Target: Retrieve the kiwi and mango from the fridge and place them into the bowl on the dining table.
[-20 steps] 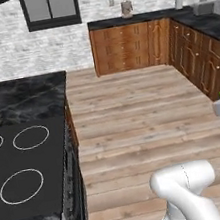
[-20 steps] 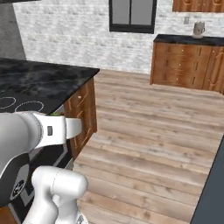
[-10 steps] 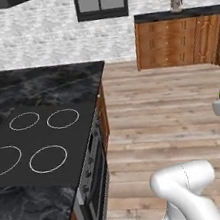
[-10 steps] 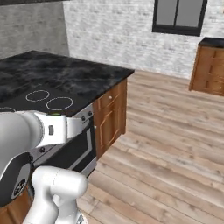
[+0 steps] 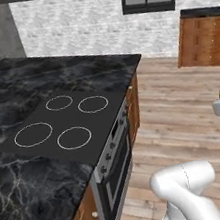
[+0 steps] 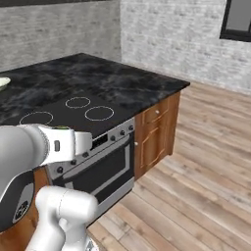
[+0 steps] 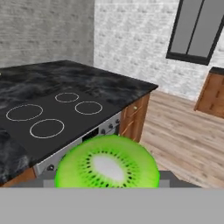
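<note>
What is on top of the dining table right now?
On the dining table sit the inset four-ring cooktop and, at its far edge, a pale bowl; the bowl's inside can't be seen.

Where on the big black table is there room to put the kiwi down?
The dining table has bare marble along its far side behind the cooktop, and at the near left corner beside the rings. The bowl sits at the far left edge in the right base view. The kiwi sits in the end effector.

The kiwi hides the fingers; the bowl is cut off at the edge
</note>
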You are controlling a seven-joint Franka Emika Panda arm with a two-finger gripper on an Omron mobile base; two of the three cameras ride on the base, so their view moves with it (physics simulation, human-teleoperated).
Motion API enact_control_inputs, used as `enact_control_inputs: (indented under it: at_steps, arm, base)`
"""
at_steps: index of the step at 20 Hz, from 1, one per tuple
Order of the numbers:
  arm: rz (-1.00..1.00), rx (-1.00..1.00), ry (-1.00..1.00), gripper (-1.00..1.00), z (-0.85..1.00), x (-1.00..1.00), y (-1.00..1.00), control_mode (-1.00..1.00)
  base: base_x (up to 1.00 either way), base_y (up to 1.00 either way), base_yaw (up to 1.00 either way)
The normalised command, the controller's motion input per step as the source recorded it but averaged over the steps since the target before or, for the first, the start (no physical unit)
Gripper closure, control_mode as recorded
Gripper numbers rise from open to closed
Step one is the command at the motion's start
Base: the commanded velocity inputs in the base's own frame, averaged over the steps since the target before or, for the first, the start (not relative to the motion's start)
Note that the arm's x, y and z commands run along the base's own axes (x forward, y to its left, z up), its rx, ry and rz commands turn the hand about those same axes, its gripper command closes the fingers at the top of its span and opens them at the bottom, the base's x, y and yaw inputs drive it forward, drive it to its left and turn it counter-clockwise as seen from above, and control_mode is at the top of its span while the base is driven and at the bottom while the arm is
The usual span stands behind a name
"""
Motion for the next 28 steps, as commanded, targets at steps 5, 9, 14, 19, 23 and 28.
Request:
enact_control_inputs:
  at_steps: [5,9,14,19,23,28]
  arm:
    - [0.0,0.0,0.0,1.0,0.0,0.0,0.0,1.0]
    - [0.0,0.0,0.0,1.0,0.0,0.0,0.0,1.0]
    - [0.0,0.0,0.0,1.0,0.0,0.0,0.0,1.0]
    - [0.0,0.0,0.0,1.0,0.0,0.0,0.0,1.0]
    - [0.0,0.0,0.0,1.0,0.0,0.0,0.0,1.0]
    - [0.0,0.0,0.0,1.0,0.0,0.0,0.0,1.0]
  base:
    - [-0.26,0.0,0.38]
    - [-0.21,0.0,0.38]
    - [-0.22,0.0,0.37]
    - [-0.21,0.0,0.37]
    - [-0.16,0.0,0.35]
    - [0.0,0.0,0.28]
